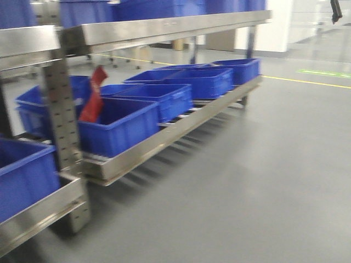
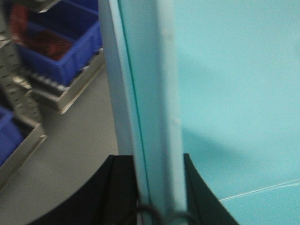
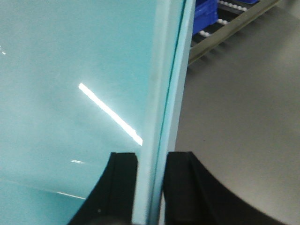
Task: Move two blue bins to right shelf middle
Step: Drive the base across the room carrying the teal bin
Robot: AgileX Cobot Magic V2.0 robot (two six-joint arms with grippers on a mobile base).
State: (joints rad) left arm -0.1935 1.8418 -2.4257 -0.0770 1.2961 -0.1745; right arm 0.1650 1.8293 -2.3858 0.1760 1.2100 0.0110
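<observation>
Pale blue bin wall stands upright between the black fingers of the left gripper, which is clamped on it, with the bin's smooth inside spreading to the right. In the right wrist view the right gripper pinches a pale blue wall the same way, the inside lying to the left; whether it is the same bin I cannot tell. Only the wrist views show this load; the front view shows neither it nor the grippers. Past the left wall sits a dark blue bin with something red inside. The blurred front view shows the steel rack, a row of dark blue bins on its low level, and grey floor.
</observation>
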